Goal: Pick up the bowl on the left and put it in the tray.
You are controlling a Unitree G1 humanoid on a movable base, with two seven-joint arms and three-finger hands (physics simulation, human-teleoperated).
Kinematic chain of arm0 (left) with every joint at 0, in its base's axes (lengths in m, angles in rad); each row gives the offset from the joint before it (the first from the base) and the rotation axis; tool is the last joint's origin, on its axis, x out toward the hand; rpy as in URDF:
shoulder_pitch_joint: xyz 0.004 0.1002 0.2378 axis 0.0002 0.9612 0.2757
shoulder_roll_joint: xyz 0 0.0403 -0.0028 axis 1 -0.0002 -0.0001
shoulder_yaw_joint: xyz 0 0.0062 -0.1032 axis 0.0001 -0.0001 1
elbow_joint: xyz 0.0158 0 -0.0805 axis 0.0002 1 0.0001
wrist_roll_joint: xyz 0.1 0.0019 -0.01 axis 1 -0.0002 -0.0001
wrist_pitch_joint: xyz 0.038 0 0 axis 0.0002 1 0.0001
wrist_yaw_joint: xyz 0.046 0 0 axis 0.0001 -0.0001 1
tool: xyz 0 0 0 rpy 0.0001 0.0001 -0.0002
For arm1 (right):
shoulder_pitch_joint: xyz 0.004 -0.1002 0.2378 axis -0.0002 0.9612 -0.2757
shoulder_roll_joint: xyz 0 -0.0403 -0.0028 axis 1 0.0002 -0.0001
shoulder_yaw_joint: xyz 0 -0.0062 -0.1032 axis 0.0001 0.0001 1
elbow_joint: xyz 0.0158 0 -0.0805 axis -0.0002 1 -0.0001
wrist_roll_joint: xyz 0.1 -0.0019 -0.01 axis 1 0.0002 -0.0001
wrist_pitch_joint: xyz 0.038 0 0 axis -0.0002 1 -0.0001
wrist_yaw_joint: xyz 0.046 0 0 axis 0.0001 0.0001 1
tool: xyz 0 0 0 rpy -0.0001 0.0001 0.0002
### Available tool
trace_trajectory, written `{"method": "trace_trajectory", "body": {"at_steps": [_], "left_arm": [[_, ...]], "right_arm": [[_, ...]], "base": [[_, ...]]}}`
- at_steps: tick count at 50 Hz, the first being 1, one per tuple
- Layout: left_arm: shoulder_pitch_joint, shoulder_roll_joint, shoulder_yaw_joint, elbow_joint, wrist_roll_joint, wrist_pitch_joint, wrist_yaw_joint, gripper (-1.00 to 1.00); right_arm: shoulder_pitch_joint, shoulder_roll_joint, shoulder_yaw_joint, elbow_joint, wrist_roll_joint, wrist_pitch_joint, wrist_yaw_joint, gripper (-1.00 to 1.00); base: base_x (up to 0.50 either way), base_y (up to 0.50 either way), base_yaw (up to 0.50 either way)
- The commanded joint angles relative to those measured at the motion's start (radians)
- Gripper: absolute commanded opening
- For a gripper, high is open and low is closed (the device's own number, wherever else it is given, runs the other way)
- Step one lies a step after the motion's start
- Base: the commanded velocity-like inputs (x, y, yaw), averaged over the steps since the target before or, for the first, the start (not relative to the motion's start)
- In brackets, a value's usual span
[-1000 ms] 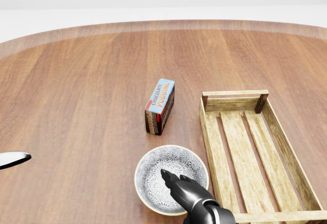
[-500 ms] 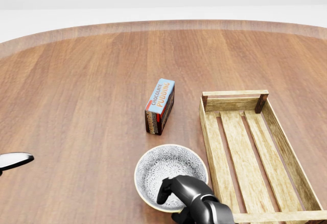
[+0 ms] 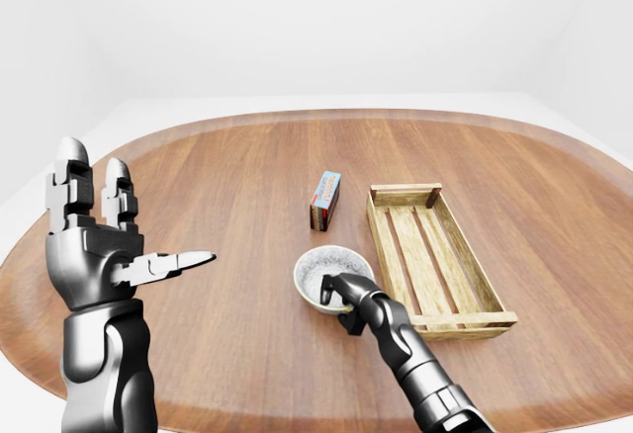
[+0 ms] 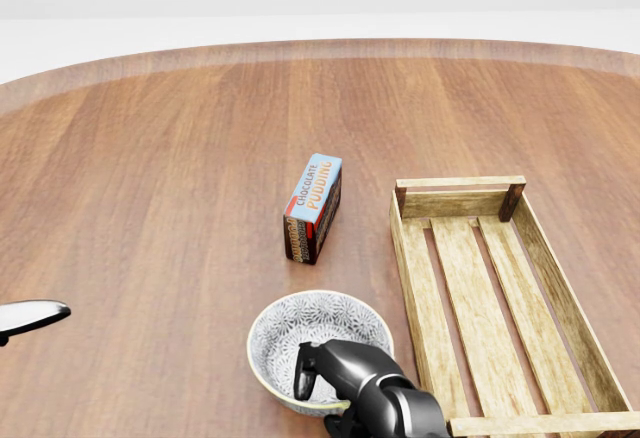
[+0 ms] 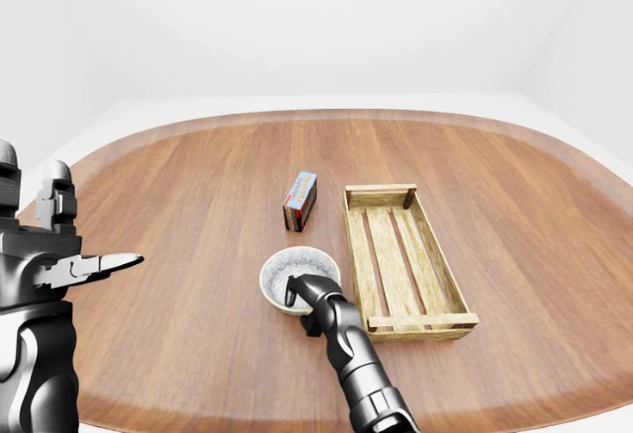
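Since half a second ago the bowl [image 4: 310, 326] has slid a little toward the left of the head view, and the right hand [image 4: 362, 386] has closed further over it. That hand's fingers [image 4: 303, 373] curl over the rim nearest the bottom of the view and reach down inside, with the thumb outside below the rim, so the rim is pinched between them.

The bowl is round, so it has no long axis. Its opening faces up, showing a grey patterned inside. It sits on the wooden table [image 4: 150, 178], just left of the tray [image 4: 455, 203] and below the pudding box [image 4: 314, 208], apart from both. The slatted wooden tray lies with its long side running from top to bottom of the head view.

The head view shows only a pale fingertip of the left hand [image 3: 94, 245] at its left edge. The eye views show that whole hand raised upright well left of the bowl, fingers spread and thumb pointing sideways, holding nothing.
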Motion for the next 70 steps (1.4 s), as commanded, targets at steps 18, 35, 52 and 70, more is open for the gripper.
{"method": "trace_trajectory", "body": {"at_steps": [18,35,52,70], "left_arm": [[0.003,-0.006,-0.003,-0.01,0.006,0.0,0.002,1.0],[0.005,-0.007,-0.004,-0.01,0.007,0.0,0.0,1.0],[0.006,-0.009,-0.007,-0.004,0.011,0.0,-0.001,1.0],[0.01,-0.012,-0.007,-0.02,0.012,0.0,0.0,1.0]], "right_arm": [[-0.08,0.071,0.029,-0.317,-0.243,0.0,0.355,-1.0],[-0.174,0.066,-0.032,-0.55,-0.368,0.0,0.363,-1.0],[-0.288,-0.063,-0.182,-0.68,-0.29,0.0,0.363,-1.0],[-0.261,-0.21,-0.248,-0.697,-0.11,0.0,0.363,-1.0]], "base": [[0.0,0.0,0.0],[0.0,0.0,0.0],[0.0,0.0,0.0],[0.0,0.0,0.0]]}}
